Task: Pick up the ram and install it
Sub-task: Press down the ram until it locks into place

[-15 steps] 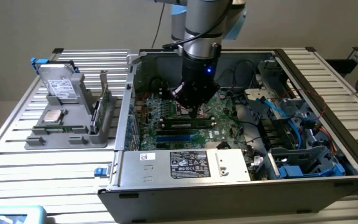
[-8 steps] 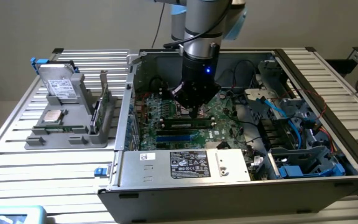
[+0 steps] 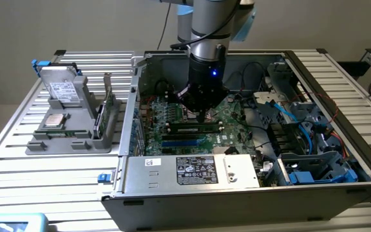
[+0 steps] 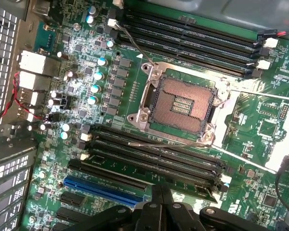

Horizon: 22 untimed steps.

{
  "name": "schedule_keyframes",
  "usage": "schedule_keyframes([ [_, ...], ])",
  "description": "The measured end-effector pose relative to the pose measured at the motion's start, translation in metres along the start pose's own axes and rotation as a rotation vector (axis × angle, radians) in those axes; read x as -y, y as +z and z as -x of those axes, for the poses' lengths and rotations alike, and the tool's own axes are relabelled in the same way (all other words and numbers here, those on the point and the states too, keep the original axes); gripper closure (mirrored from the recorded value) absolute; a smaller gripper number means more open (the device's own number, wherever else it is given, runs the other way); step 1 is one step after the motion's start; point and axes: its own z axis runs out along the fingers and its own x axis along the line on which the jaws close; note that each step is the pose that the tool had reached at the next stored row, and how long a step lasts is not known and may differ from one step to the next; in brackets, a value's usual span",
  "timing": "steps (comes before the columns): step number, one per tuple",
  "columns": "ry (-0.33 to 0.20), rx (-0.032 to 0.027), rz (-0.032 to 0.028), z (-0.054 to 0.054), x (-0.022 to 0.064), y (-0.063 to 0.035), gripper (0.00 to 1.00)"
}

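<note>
In the exterior view, the arm reached down into the open computer case (image 3: 250,193) on the desk (image 3: 18,159). The tool (image 3: 202,116) hung just above the motherboard (image 3: 172,116), its fingers drawn together with nothing visibly between them. The ram (image 3: 195,129) lay seated in a slot directly below the tool.

In the wrist view, the tool (image 4: 162,204) stood beside the slot bank (image 4: 154,156), with the empty processor socket (image 4: 180,103) beyond those slots.

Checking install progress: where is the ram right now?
In the exterior view, the ram lies on the motherboard, directly under the claw, beside the blue slots.
</note>
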Motion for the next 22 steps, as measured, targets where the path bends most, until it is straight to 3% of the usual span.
schedule_keyframes([
  [12, 0.116, -0.0021, -0.0067, 0.0000, 0.0000, 0.0000, 0.89],
  [22, 0.203, 0.0029, -0.0186, 0.0000, -0.0001, 0.0001, 0.89],
])
